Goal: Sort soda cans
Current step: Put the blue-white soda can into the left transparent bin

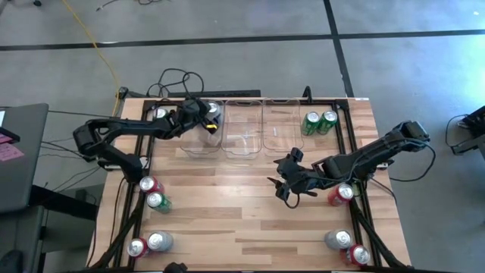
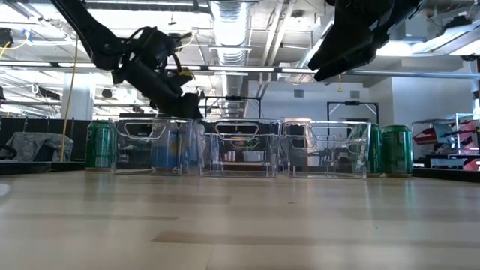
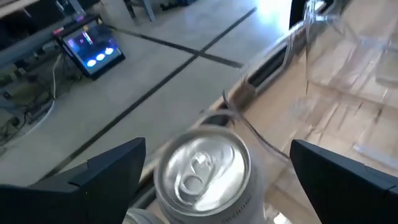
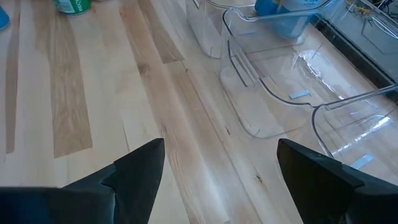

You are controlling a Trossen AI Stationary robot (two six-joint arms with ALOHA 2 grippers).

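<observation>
My left gripper (image 1: 199,116) is open above the leftmost clear bin (image 1: 198,144) at the table's far side. In the left wrist view its fingers (image 3: 112,171) stand on either side of a silver-topped can (image 3: 202,171), with a gap on each side. In the low view that blue can (image 2: 166,150) stands upright inside the bin, below the gripper (image 2: 180,94). My right gripper (image 1: 286,180) is open and holds nothing, above bare wood near the table's middle, in front of the bins. A red can (image 1: 342,193) stands just to its right.
Three clear bins (image 1: 244,129) stand in a row at the far side. Two green cans (image 1: 320,121) stand right of them, and one green can (image 2: 98,145) left of them. Red and green cans (image 1: 152,192) stand at the left edge. Can pairs stand at the near-left (image 1: 148,244) and near-right (image 1: 347,247).
</observation>
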